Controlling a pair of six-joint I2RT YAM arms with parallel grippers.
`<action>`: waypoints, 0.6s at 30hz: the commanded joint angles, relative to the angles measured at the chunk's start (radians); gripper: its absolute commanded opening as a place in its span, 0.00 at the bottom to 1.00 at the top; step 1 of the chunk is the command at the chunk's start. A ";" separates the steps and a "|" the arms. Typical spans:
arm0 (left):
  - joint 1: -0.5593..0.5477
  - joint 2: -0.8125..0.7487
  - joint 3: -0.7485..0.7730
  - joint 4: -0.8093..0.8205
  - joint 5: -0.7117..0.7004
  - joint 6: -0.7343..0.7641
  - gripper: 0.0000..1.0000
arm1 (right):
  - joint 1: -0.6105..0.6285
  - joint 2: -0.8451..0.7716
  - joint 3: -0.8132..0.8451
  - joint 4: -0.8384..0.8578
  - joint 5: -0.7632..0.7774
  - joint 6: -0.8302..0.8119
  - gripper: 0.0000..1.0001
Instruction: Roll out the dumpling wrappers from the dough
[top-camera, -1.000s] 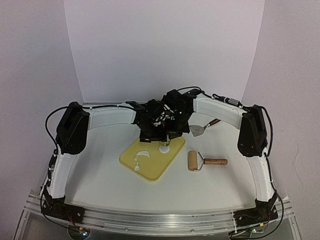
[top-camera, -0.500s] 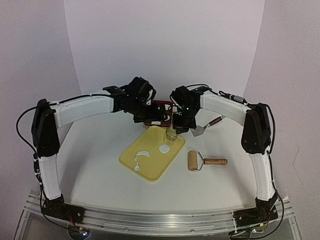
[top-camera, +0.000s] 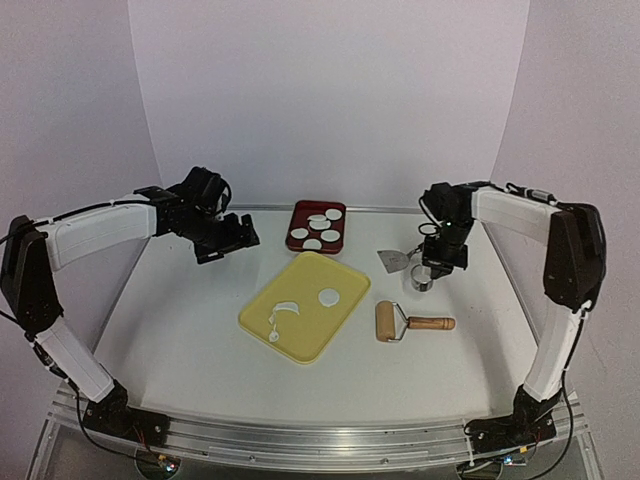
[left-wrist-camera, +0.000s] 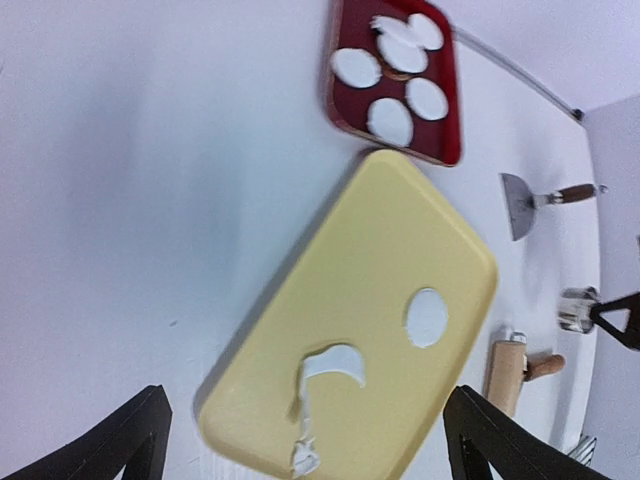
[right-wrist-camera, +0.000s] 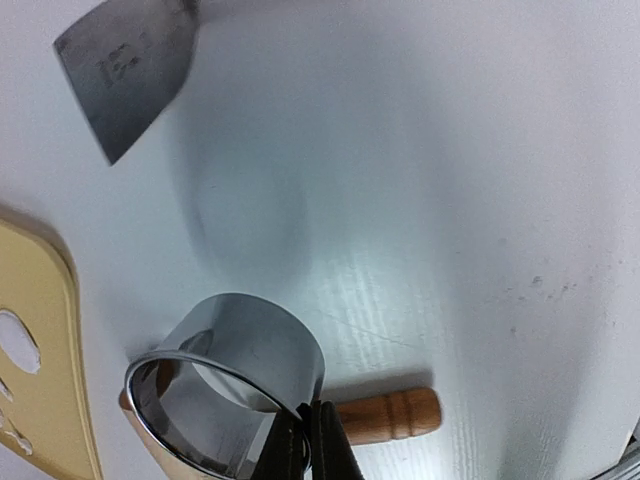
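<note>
Top view
Left gripper (top-camera: 226, 238): jaws spread wide and holding nothing, over the far left part of the table (top-camera: 180, 340), well apart from the board.
Right gripper (top-camera: 431, 271): closed on the rim of a metal ring (top-camera: 422, 282), toward the table's right edge.
Wrappers (top-camera: 299, 233): six white discs in a red tray (top-camera: 340, 228) at the middle of the far edge.
Single wrapper (top-camera: 328, 296): flat on the yellow board (top-camera: 310, 330) at mid-table, in its far right part.
Dough (top-camera: 283, 311): thin curled scraps on the board's left part.
Scraper (top-camera: 395, 261): on the table just beside the ring.
Rolling pin (top-camera: 399, 322): between the board and the right edge.

Left wrist view
Fingers (left-wrist-camera: 135, 438): two dark tips far apart, nothing between them.
Wrappers (left-wrist-camera: 355, 67): apart from one another or slightly overlapping in the tray (left-wrist-camera: 447, 140).
Single wrapper (left-wrist-camera: 427, 317): well apart from the dough (left-wrist-camera: 336, 364).

Right wrist view
Right gripper (right-wrist-camera: 306, 438): fingers pinched on the ring's (right-wrist-camera: 235, 370) near rim, its opening tilted.
Scraper blade (right-wrist-camera: 125, 70): flat on the table, apart from the ring.
Rolling pin handle (right-wrist-camera: 388, 412): shows behind the ring.
</note>
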 joint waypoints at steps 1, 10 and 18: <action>0.038 -0.089 -0.054 0.014 0.043 -0.046 0.97 | -0.108 -0.137 -0.163 0.067 -0.017 -0.028 0.00; 0.049 -0.038 -0.036 0.026 0.096 -0.026 0.97 | -0.183 -0.095 -0.274 0.159 -0.053 -0.071 0.02; 0.059 -0.022 -0.022 0.015 0.111 0.002 0.96 | -0.212 -0.130 -0.264 0.156 -0.073 -0.086 0.41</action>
